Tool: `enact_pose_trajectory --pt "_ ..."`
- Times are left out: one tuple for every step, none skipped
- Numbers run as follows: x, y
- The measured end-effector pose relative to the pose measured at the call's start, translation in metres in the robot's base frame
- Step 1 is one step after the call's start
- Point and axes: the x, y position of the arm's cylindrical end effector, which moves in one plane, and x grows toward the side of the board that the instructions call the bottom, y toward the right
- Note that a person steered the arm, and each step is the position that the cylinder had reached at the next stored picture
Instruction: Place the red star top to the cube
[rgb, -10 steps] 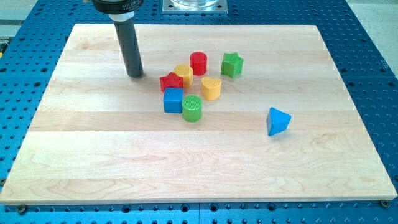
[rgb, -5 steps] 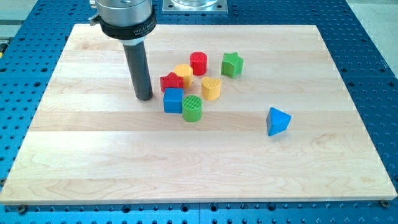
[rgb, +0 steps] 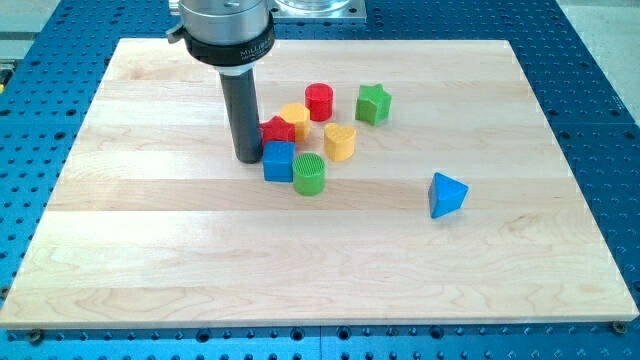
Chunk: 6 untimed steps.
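The red star (rgb: 279, 130) lies just above the blue cube (rgb: 279, 161) near the board's middle, touching its top edge. My tip (rgb: 248, 157) rests on the board right at the left side of the blue cube and the lower left of the red star. The rod hides part of the star's left points.
A yellow block (rgb: 296, 117) sits right of the red star, a red cylinder (rgb: 319, 101) above it, a yellow heart (rgb: 340, 142) and green cylinder (rgb: 310, 174) beside the cube. A green star (rgb: 373, 103) and blue pyramid (rgb: 446, 194) lie further right on the wooden board (rgb: 150, 250).
My tip has moved right and down the view, from the upper left of the cluster to the left side of the red star and blue cube. The blocks have not visibly shifted.
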Motion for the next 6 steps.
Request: enact_pose_trajectory --pt "0.009 0.005" --pt "0.012 0.012" --pt "0.012 0.012" --pt "0.009 0.012" --pt "-0.004 0.013" --pt "-0.004 0.013"
